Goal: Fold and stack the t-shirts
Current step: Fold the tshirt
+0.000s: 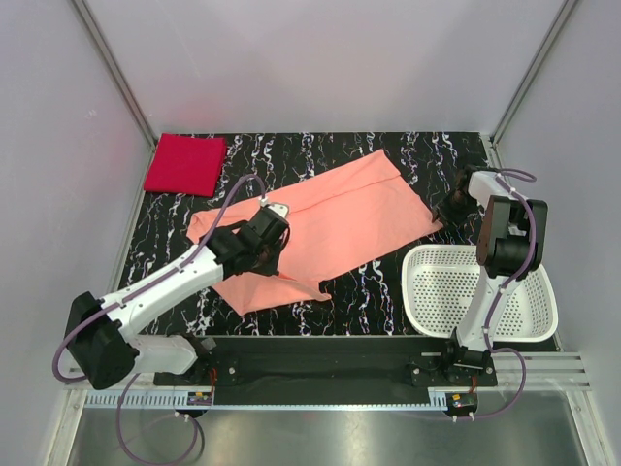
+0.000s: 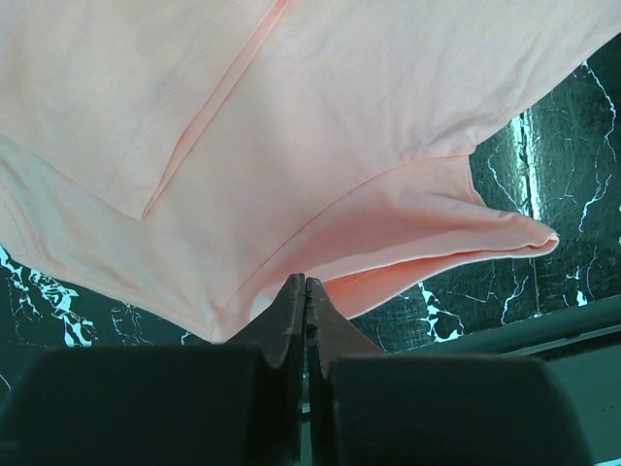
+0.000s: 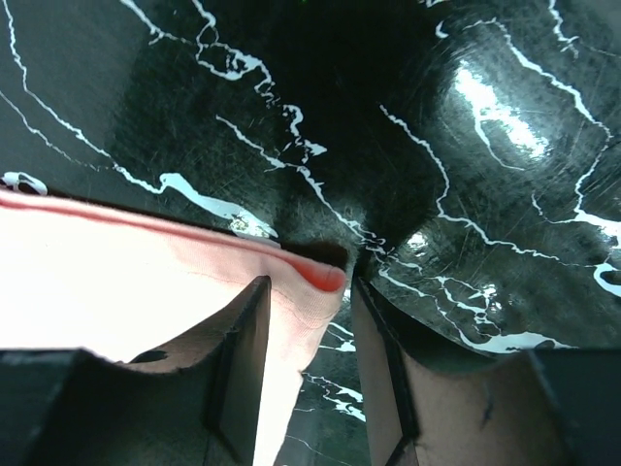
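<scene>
In the top view the left gripper [image 1: 262, 248] covers a patch of the salmon-pink short-sleeved cotton t-shirt [image 1: 340, 218], and its fingertips are hidden beneath its own body. The left wrist view cuts the shirt off at the top, left and right edges. Whether cloth is pinched between the closed fingers [image 2: 286, 325] cannot be told. In the right wrist view one finger [image 3: 243, 349] hides part of the shirt's corner, which runs off the left edge. From above, the right gripper [image 1: 452, 208] is seen at the shirt's right corner. The right arm [image 1: 483, 301] hides part of the white perforated plastic basket [image 1: 419, 291].
</scene>
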`<state>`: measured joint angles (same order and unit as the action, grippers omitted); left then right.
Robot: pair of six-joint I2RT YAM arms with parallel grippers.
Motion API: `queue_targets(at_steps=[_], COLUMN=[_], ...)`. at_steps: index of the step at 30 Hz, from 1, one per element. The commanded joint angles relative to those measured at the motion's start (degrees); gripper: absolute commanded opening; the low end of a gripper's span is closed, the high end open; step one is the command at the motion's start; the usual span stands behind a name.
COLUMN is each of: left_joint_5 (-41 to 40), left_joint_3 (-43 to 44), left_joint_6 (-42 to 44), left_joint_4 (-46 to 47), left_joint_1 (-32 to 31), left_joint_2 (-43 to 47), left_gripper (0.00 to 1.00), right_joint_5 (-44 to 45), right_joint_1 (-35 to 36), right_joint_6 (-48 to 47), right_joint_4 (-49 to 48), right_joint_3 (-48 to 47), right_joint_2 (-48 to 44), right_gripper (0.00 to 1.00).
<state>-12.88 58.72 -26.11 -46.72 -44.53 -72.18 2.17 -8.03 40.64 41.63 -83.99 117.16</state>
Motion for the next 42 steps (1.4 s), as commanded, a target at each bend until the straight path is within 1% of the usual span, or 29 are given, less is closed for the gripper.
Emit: queue_targets(at_steps=[1, 5, 8, 9, 12, 14, 15, 16, 17, 19, 20, 21, 24, 28, 35, 42], left_joint_5=[0.49, 0.58, 0.4, 0.23, -0.38, -0.82, -1.7, -2.31, -2.76, -4.42, -4.95, -5.65, -6.45, -6.98, -9.17, -11.98], left_joint_3=[0.26, -0.09, -0.1, 0.08, 0.43, 1.39, 1.92, 3.58, 4.73, 8.58, 9.65, 10.53, 12.29, 15.63, 19.59, 22.66], left_joint_6=[-0.26, -1.14, -1.58, -1.75, -2.1, -2.19, -2.45, -2.54, -2.54, -2.11, -2.02, -1.76, -1.14, 0.35, 2.9, 4.92], left_joint_4=[0.14, -0.3, -0.83, -1.0, -1.7, -2.23, -3.02, -3.46, -4.77, -6.27, -7.58, -7.77, -8.04, -8.91, -9.53, -8.04], left_joint_1=[0.32, 0.32, 0.32, 0.32, 0.32, 0.32, 0.32, 0.5, 0.76, 1.55, 1.9, 2.17, 4.36, 9.27, 12.19, 13.77], left_joint_2=[2.22, 3.1, 3.36, 3.45, 3.8, 3.8, 3.63, 3.37, 2.93, 1.26, 0.82, 0.21, -1.03, -4.01, -4.63, -5.51], left_gripper=[0.0, 0.0, 0.0, 0.0, 0.0, 0.0, 0.0, 0.0, 0.0, 0.0, 0.0, 0.0, 0.0, 0.0, 0.0, 0.0], right_joint_5=[4.33, 3.98, 2.31, 2.05, 1.78, 0.82, -1.01, -1.73, -2.0, -3.48, -4.02, -6.46, -8.41, -6.84, -4.82, -3.93], right_joint_1=[-0.93, -1.46, -1.46, -1.46, -1.46, -1.46, -1.37, -1.37, -1.37, -1.37, -1.37, -1.37, -0.41, 1.26, 2.49, 3.37], right_joint_6=[0.84, -0.12, -0.13, -0.21, -0.91, -1.36, -1.36, -1.18, -0.92, -1.35, -1.88, -2.32, -2.85, -3.29, -5.05, -6.71], right_joint_4=[0.21, -0.32, -0.76, -0.76, -0.84, -0.93, -0.76, -0.67, -0.67, -0.06, 0.21, 0.91, 2.49, 3.02, 5.83, 10.13], right_joint_3=[0.31, 1.02, 1.1, 1.02, 1.46, 1.28, 1.28, 1.19, 1.11, 0.41, 0.05, -0.47, -2.76, -3.73, -7.5, -13.92], right_joint_2=[0.43, 0.26, 0.87, 0.96, 0.35, 0.08, -0.01, -0.09, -0.53, -0.97, -1.15, -0.97, -0.27, -1.15, -2.64, -0.89], right_gripper=[0.46, 0.46, 0.43, 0.38, 0.3, 0.17, 0.11, 0.02, 0.0, 0.0, 0.0, 0.0, 0.0, 0.0, 0.0, 0.0])
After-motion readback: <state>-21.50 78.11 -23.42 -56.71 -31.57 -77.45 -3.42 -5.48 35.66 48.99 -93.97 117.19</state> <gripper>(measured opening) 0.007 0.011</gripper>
